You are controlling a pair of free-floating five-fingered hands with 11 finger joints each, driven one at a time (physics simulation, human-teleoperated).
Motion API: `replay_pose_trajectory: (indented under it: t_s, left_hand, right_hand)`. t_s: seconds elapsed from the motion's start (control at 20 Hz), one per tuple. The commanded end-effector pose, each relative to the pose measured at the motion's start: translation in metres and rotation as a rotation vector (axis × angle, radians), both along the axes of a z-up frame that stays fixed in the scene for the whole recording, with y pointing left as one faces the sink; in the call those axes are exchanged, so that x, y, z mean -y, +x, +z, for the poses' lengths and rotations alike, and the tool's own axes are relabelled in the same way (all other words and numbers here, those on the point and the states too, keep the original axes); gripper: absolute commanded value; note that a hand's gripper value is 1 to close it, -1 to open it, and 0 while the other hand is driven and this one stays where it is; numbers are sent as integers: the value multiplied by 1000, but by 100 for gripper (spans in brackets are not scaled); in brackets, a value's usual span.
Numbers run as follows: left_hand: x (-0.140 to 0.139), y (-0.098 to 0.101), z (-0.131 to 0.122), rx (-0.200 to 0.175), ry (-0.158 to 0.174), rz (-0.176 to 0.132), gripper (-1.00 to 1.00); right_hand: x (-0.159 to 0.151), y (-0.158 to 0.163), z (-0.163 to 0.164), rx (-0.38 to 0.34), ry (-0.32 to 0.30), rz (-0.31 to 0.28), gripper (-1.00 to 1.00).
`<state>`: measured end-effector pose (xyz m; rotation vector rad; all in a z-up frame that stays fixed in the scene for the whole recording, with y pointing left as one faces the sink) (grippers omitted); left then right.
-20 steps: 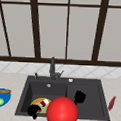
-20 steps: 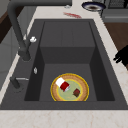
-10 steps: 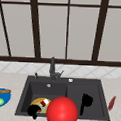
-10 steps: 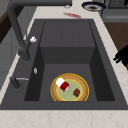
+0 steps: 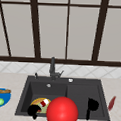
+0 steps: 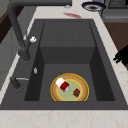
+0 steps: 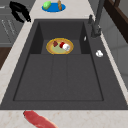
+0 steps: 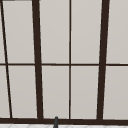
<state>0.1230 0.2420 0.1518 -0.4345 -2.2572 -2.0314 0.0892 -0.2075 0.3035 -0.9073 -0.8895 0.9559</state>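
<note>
Two black hands hang over the near edge of a dark sink, with a yellow plate in its left basin.

Nearest the camera in the front view, a red ball covers the middle of the sink's near rim. Just left of it the left hand hangs above the near left corner, close to the plate but not clearly touching it; its fingers look curled and hold nothing. The right hand hangs over the near right part of the sink, with fingers pointing down; how wide they stand I cannot tell. The plate carries a red-and-white can and a small brown piece. On the counter, a red strip lies right of the sink and a blue plate of food lies left. The tap stands at the far rim, below the window.
</note>
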Motion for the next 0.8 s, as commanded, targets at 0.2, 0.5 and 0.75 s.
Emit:
replay_pose_trajectory:
  t_s: [0.2,0.5,0.75]
  left_hand:
    - [0,0,0,0,0,0,0]
    - [0,0,0,0,0,0,0]
    - [0,0,0,0,0,0,0]
  right_hand:
    - [29,-6,-5,-19,9,-9,-100]
    - [28,-9,-11,-58,-26,-8,-100]
    - [34,11,-12,-83,-24,-8,-100]
